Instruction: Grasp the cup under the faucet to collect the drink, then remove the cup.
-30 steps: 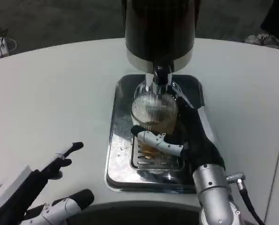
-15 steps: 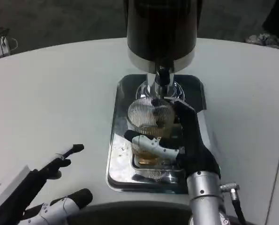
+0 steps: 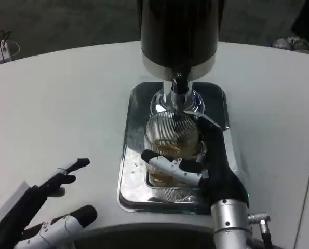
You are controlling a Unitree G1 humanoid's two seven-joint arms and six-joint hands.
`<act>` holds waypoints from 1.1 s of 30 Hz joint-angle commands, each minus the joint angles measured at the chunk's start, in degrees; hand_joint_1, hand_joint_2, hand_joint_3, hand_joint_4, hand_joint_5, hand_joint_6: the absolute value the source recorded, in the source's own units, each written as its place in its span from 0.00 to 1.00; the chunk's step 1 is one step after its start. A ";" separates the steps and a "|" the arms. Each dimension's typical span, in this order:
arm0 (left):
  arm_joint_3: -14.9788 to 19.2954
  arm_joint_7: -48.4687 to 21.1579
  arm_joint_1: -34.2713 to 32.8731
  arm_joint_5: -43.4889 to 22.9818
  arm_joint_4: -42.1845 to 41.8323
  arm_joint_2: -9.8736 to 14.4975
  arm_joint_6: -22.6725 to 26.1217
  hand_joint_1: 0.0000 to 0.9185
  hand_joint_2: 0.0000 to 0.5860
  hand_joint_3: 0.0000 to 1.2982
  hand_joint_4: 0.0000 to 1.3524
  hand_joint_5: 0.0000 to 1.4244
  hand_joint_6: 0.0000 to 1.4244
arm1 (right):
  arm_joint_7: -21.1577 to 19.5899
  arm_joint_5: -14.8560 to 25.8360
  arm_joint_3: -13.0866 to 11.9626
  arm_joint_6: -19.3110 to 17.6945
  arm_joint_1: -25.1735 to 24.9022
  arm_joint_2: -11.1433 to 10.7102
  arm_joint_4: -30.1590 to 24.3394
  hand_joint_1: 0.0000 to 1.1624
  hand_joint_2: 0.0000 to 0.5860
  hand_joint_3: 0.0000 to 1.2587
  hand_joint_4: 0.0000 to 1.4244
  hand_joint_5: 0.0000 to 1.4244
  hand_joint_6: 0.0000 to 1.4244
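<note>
A ribbed clear glass cup [image 3: 171,136] with amber drink in its bottom stands over the drip grate, just in front of and below the chrome faucet [image 3: 178,89]. My right hand [image 3: 209,163] grips the cup, thumb across its front and fingers around its right side. The black dispenser body [image 3: 178,31] rises behind. My left hand [image 3: 45,210] hovers over the front left of the table, fingers spread, holding nothing.
The shiny steel drip tray [image 3: 133,171] carries the dispenser and grate at the middle of the white round table [image 3: 66,109]. A dark curved edge runs along the bottom of the picture. Cables lie at the far left edge.
My right hand has closed its fingers on the cup. The left hand has stayed in about the same place.
</note>
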 commanded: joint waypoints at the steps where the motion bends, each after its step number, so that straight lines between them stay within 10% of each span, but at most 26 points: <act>1: 0.38 -0.32 -0.09 -0.60 1.39 0.59 -1.39 0.00 0.02 0.12 0.06 0.10 0.16 | 3.67 -0.14 1.65 -0.91 1.93 -0.91 -4.32 0.83 0.40 0.86 0.92 1.00 1.00; 18: 0.03 -0.25 -2.69 2.34 -0.05 1.32 -2.21 0.00 0.02 0.12 0.04 0.08 0.15 | 19.59 0.15 3.58 1.75 10.80 -6.31 -23.05 0.84 0.20 0.84 0.89 0.99 1.00; 33: -3.49 -1.87 -2.88 8.00 -8.28 2.62 0.03 0.00 0.03 0.06 0.00 0.00 0.08 | 35.76 9.22 -10.77 7.04 20.09 -18.81 -46.40 0.86 0.17 0.84 0.89 0.99 1.00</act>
